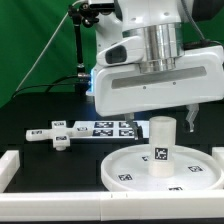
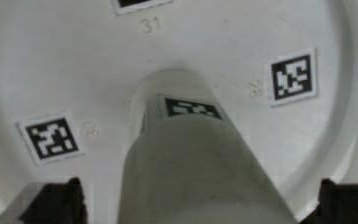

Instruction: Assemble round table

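Observation:
The large rimmed round disc [image 1: 128, 170] lies flat on the black table at the exterior view's right. The short thick cylinder leg [image 1: 161, 146] stands upright on its middle, tagged on its side. My gripper [image 1: 164, 112] is lowered around the leg's top, open, with one dark finger [image 1: 190, 114] showing to the leg's right. In the wrist view the gripper [image 2: 197, 205] straddles the leg [image 2: 202, 160], both fingertips [image 2: 51, 200] apart from its sides, with the disc [image 2: 87, 70] beneath. The cross-shaped piece [image 1: 55, 134] lies on the table at the exterior view's left.
The marker board [image 1: 106, 127] lies behind the disc, between it and the cross-shaped piece. A low white wall [image 1: 10, 168] runs along the table's left and front edges, and a white block [image 1: 218, 154] stands at the right edge. A green backdrop hangs behind.

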Controlling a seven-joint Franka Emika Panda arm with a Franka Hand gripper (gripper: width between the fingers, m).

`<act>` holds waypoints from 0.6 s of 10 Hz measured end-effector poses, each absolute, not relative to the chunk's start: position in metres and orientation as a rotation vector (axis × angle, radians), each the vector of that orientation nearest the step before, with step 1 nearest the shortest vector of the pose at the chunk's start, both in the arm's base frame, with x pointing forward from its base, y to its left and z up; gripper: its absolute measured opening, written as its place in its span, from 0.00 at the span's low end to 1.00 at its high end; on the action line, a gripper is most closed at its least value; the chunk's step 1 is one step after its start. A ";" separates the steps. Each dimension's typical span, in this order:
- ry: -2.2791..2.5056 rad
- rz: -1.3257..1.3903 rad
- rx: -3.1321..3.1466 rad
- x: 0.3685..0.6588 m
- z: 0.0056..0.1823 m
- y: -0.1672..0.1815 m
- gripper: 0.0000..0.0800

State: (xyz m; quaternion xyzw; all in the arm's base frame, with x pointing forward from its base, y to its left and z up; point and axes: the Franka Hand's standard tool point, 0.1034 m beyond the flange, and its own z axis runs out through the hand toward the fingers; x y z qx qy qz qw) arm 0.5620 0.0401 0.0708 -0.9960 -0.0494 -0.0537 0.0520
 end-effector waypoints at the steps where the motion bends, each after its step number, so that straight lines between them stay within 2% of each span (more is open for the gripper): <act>1: -0.341 -0.150 -3.026 0.562 0.071 0.041 0.81; 6: -0.989 -0.131 -2.924 0.561 0.072 0.044 0.81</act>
